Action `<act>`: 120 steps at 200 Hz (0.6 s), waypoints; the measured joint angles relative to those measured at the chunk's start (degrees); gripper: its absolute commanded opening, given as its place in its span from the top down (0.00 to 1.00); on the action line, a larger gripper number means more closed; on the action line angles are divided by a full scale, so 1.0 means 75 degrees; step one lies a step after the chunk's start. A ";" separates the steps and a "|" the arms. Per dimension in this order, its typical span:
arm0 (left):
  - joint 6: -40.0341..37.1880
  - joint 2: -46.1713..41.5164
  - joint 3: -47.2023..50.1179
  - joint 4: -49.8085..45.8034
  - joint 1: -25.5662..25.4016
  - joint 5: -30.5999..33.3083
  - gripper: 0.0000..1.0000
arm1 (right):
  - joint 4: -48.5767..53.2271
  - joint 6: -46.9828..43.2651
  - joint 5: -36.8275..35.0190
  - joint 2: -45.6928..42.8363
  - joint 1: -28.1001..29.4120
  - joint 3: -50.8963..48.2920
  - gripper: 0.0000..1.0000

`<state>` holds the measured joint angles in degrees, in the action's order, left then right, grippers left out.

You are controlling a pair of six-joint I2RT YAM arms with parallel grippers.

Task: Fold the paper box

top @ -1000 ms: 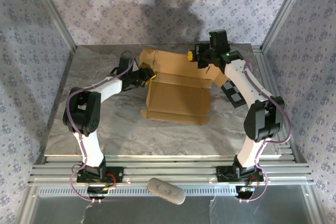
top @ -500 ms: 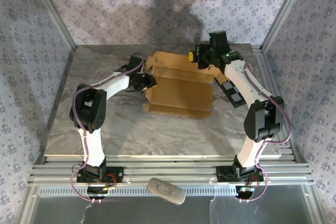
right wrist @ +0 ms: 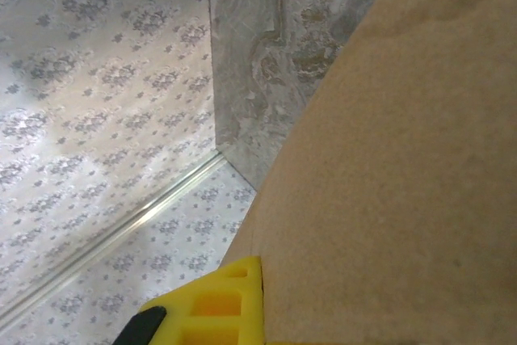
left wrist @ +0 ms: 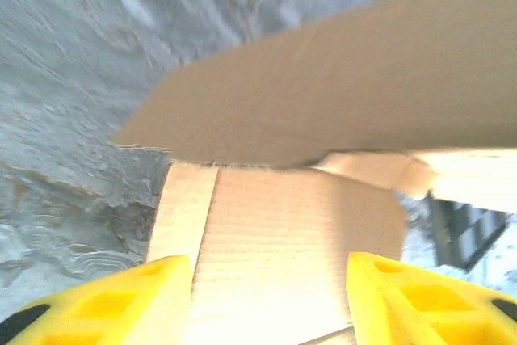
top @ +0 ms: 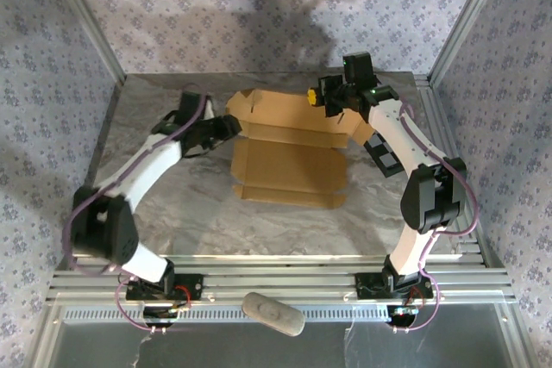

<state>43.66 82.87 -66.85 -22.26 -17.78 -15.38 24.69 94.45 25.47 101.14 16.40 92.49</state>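
The paper box point(top: 289, 151) is a tan cardboard sheet in the middle of the table, its front panel lying flat and its rear panel raised. My left gripper point(top: 226, 127) stands open at the box's left edge; in the left wrist view its yellow fingers point(left wrist: 105, 305) are wide apart, with a cardboard flap point(left wrist: 283, 240) lying beyond them and a raised panel point(left wrist: 339, 94) above. My right gripper point(top: 316, 96) is shut on the rear panel's top edge. The right wrist view has one yellow finger point(right wrist: 210, 305) pressed against the cardboard point(right wrist: 404, 183).
A black-and-white checkerboard panel point(top: 384, 154) lies on the table under my right arm, to the right of the box. Patterned walls close in the back and both sides. A grey oblong object point(top: 272, 314) rests on the front rail, off the table.
My left arm has swung out to the left and its gripper has opened and drawn back from the box. The box's front panel has shifted slightly toward the front rail. The right arm holds still.
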 measured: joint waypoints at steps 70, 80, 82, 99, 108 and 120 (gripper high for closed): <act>-0.0079 -0.0973 0.0924 0.0117 0.1941 -0.0612 0.65 | 0.0189 -0.1215 0.0297 0.0647 0.0169 0.0166 1.00; -0.0163 -0.0726 0.0938 0.0178 0.1920 -0.0740 0.66 | 0.0187 -0.1343 0.0329 0.0764 0.0221 0.0210 1.00; -0.0198 -0.0676 0.0938 0.0195 0.1920 -0.0766 0.66 | 0.0181 -0.1352 0.0332 0.0784 0.0233 0.0216 1.00; -0.0425 -0.0300 0.1032 0.0428 0.1851 -0.0985 0.67 | 0.0187 -0.1577 0.0356 0.0933 0.0300 0.0271 1.00; -0.0667 -0.0172 0.1102 0.0490 0.1781 -0.1026 0.67 | 0.0216 -0.1664 0.0367 0.0982 0.0323 0.0335 1.00; -0.1157 -0.0137 0.1142 0.0463 0.1580 -0.0997 0.63 | 0.0233 -0.1749 0.0388 0.1043 0.0335 0.0428 1.00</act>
<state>34.98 81.84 -58.28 -18.79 -5.93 -22.85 26.44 81.34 28.38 108.97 18.92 95.70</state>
